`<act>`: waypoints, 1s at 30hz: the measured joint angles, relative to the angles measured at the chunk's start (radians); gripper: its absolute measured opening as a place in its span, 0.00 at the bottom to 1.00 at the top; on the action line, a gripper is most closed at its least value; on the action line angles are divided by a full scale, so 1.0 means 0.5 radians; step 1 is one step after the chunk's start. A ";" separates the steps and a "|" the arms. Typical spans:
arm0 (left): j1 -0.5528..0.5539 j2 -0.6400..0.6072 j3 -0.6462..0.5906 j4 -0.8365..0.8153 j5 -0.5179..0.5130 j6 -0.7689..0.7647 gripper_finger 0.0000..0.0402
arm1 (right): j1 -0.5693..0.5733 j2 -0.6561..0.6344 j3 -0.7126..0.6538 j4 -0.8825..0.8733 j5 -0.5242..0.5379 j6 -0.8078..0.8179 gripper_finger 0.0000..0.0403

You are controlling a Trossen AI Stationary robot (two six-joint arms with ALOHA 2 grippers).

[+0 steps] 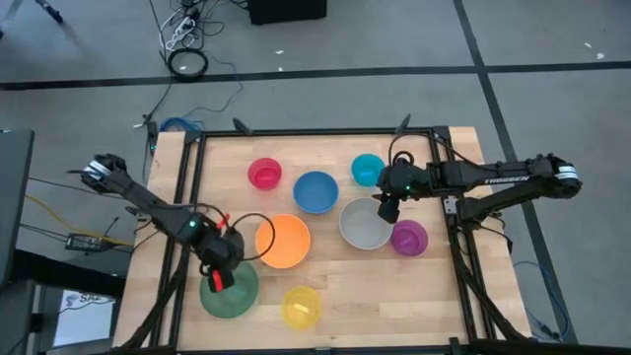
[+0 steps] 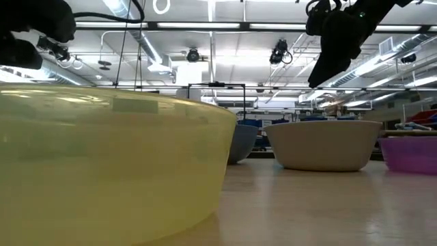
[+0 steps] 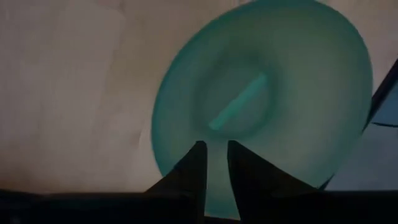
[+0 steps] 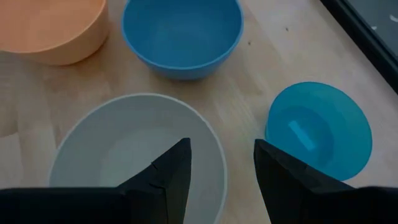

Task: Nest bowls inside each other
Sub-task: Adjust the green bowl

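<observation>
nothing is nested yet; all eight bowls are sitting apart on the table (image 1: 325,281). judging by poses, the opening pick is being set up.

left gripper (image 1: 219,276) is hanging over the green bowl (image 1: 235,294) at the near left corner, fingers (image 3: 189,177) nearly together with only a thin gap showing, nothing between them in the wrist view. whether they are touching the rim, cannot tell.

right gripper (image 1: 387,209) is hovering above the far rim of the grey bowl (image 1: 365,225), jaws part open, empty. the rim is running under the gap in the right wrist view.

bowl spots: orange bowl (image 1: 284,242) just beside the green one, yellow bowl (image 1: 302,307) at the near edge, blue bowl (image 1: 315,192) mid far, pink-red bowl (image 1: 264,175) far left, cyan bowl (image 1: 368,170) far right, purple bowl (image 1: 409,238) close beside the grey.

next move, as a guess: right is staying still, left is dropping to the green rim, closing, lifting, carrying it toward another bowl. left probably needs to open wider before taking a rim.

room: the purple is crowding the grey's right side, blue and cyan are near its far side, so a straight lift is looking safest. green is near the table's left and near edges, so not much slack there. open wood between yellow and purple is free for travel.
</observation>
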 joint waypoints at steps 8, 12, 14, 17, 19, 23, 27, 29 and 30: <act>-0.072 0.087 0.000 0.022 -0.095 0.098 0.29 | 0.000 0.001 -0.001 0.025 0.001 -0.018 0.40; -0.071 0.084 0.000 -0.053 -0.153 0.091 0.32 | -0.005 0.001 -0.001 0.027 0.012 -0.019 0.40; -0.071 0.086 0.000 -0.133 -0.174 0.089 0.33 | -0.005 0.001 -0.001 0.028 0.021 -0.030 0.40; -0.071 0.085 0.000 -0.245 -0.187 0.083 0.33 | -0.005 0.001 -0.001 0.028 0.032 -0.035 0.40; -0.071 0.085 0.000 -0.270 -0.203 0.083 0.33 | -0.005 0.001 -0.001 0.028 0.036 -0.036 0.40; -0.070 0.085 0.000 -0.249 -0.231 0.083 0.33 | -0.005 0.001 -0.001 0.028 0.038 -0.036 0.40; -0.070 0.085 -0.001 -0.149 -0.229 0.099 0.33 | -0.005 0.001 -0.001 0.028 0.039 -0.036 0.40; -0.070 0.085 -0.029 -0.130 -0.208 0.063 0.33 | -0.005 0.001 -0.001 0.028 0.040 -0.036 0.40; -0.070 0.085 -0.050 -0.125 -0.199 0.046 0.33 | -0.005 0.001 -0.001 0.028 0.040 -0.036 0.40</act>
